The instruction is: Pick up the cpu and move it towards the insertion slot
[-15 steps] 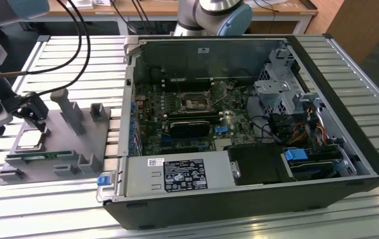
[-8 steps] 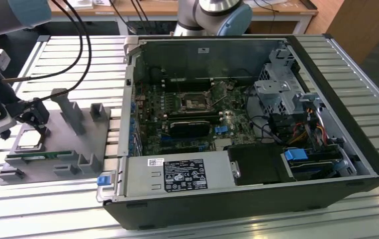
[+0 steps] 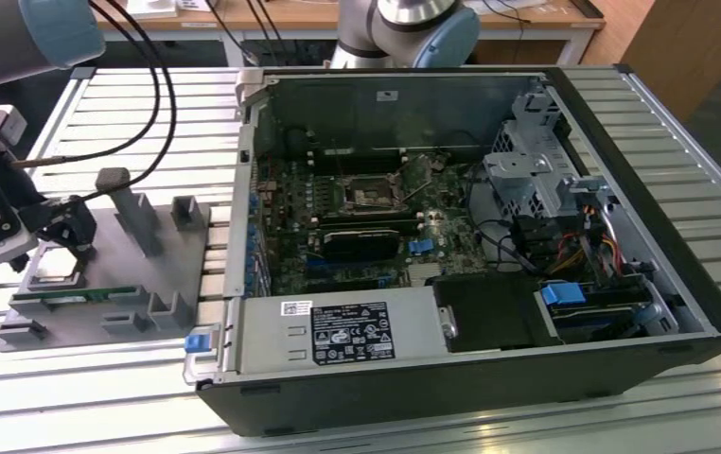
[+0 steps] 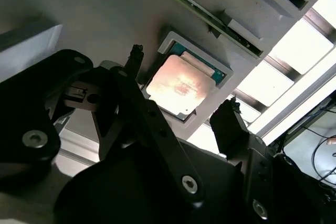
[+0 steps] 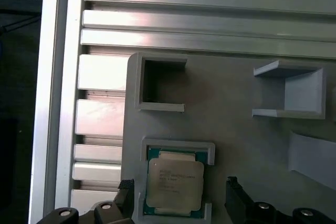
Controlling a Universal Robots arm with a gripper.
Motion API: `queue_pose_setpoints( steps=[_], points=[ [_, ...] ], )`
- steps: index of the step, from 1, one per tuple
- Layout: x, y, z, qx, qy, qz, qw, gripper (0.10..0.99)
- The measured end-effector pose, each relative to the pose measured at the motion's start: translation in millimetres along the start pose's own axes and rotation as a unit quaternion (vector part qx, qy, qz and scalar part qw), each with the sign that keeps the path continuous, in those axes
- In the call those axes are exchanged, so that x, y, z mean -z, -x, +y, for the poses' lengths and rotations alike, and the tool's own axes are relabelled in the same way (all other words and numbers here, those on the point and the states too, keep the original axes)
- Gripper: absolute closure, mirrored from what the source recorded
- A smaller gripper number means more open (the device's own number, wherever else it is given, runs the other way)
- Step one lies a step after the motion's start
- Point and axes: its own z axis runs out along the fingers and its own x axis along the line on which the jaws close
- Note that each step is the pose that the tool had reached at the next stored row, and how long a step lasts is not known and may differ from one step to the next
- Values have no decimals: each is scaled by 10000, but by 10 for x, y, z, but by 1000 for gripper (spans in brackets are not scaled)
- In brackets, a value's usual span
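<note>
While hovering with the gripper (image 4: 182,83) spread wide and empty, straddles the cpu (image 5: 175,179) lying directly below, one finger outside each opposite edge.

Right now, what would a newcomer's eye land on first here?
The open computer case sits at the exterior view's middle and right, its motherboard exposed. At that view's left, the cpu lies in a pocket of the grey tray, with the open gripper straddling it, fingers clear of both edges.
</note>
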Motion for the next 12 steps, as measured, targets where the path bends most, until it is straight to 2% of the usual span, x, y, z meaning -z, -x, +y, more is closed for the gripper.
queue_pose_setpoints(
  steps=[1, 2, 12],
  points=[
    [-3, 0, 5, -2, 0, 0, 10000, 290],
    [-7, 1, 10, -2, 0, -1, 10000, 361],
    [-59, -19, 24, -72, 0, -2, 10000, 361]
  ],
)
